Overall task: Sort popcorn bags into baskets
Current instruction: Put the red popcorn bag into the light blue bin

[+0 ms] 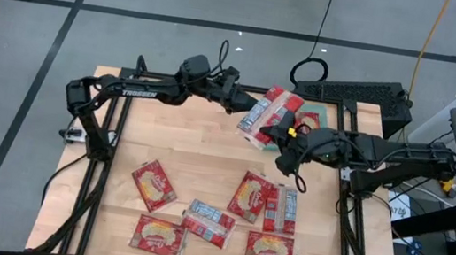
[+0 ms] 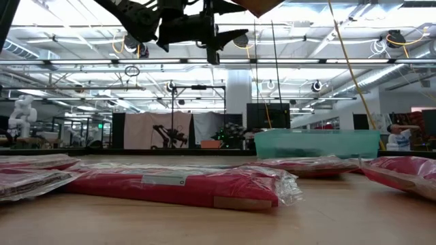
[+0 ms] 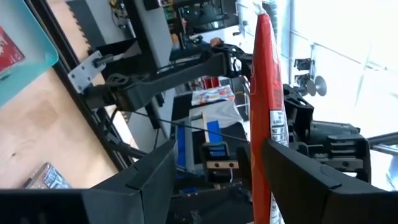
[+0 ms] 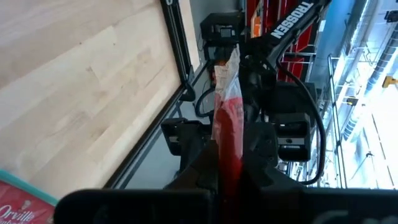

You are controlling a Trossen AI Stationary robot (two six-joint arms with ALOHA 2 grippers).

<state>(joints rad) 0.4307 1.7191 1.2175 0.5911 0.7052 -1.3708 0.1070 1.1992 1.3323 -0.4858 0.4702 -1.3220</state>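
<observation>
A popcorn bag (image 1: 269, 114) is held up above the desk (image 1: 197, 154), near the teal basket (image 2: 317, 143) at the far edge. It is pinched at one end by the right gripper (image 1: 283, 134), whose fingers are pressed tight on the packet. The left gripper (image 1: 247, 105) is set at the other end, fingers spread either side. More popcorn bags (image 1: 154, 183) are left lying flat on the near half.

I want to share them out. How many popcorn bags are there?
8. One bag hangs in the right gripper, one lies in the basket, and six lie on the table. Overlaps may hide more.
</observation>
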